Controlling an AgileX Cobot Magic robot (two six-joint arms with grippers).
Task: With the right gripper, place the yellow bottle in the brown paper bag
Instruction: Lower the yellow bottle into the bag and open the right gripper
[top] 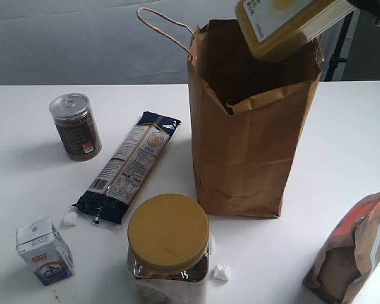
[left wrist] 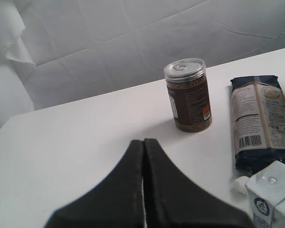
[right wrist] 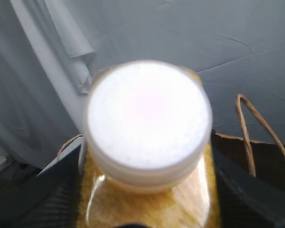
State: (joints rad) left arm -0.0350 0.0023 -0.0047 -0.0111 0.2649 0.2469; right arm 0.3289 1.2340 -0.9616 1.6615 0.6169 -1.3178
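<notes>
Bottle (top: 285,25): one, tilted over the bag's open mouth.
Bag (top: 253,133): one, upright mid-table, toward the far edge.
Right gripper (right wrist: 147,194): fingers clamp the bottle from both sides.
Left gripper (left wrist: 143,156): fingers pressed together, holding nothing.
Others: one can (top: 76,126), one pasta pack (top: 130,166), one jar (top: 169,250) at the near edge, one carton (top: 44,255) near-left, one pouch (top: 354,253) near-right.
Open room: bare table right of the bag and along the far-left edge.

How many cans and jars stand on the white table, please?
2: a brown cylindrical can with clear lid at back left; a large clear yellow-lidded jar in front. More may be hidden.
</notes>
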